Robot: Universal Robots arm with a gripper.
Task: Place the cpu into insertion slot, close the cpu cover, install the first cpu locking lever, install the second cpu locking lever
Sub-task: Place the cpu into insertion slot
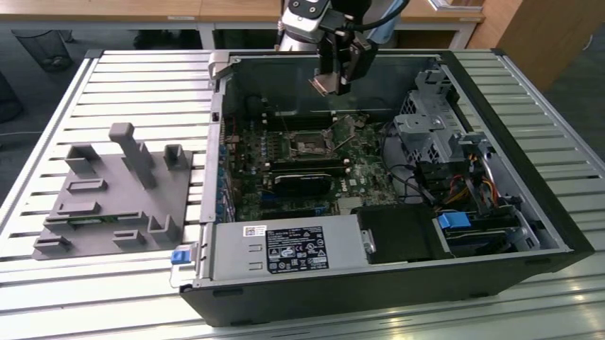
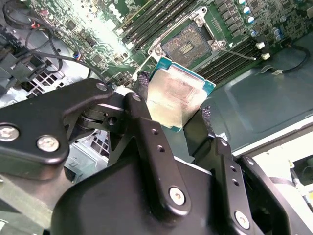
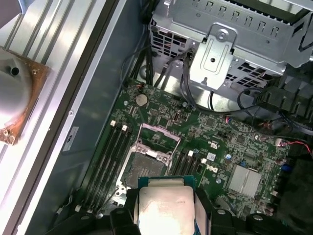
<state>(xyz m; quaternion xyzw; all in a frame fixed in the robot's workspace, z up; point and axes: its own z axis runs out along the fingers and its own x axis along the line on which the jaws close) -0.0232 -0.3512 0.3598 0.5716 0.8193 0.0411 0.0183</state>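
My gripper [image 1: 331, 83] hangs over the open computer case, shut on the cpu [image 1: 324, 85]. In both wrist views the cpu [image 2: 176, 93] [image 3: 164, 210] is a pale silvery square on a green-edged carrier, pinched between the two black fingers [image 2: 142, 105]. Below it and apart from it, the insertion slot [image 1: 307, 146] [image 2: 188, 44] [image 3: 144, 169] lies bare on the green board. The cpu cover [image 3: 159, 133] stands swung open at one side of the slot. A thin wire lever [image 2: 242, 53] lies beside the slot.
The case walls [image 1: 222, 142] surround the board. Long black memory slots [image 3: 105, 156] flank the socket, and a black block [image 1: 302, 180] sits in front of it. A metal drive cage [image 1: 435, 127] with cables fills the exterior view's right. A grey fixture [image 1: 113, 191] stands on the slatted table.
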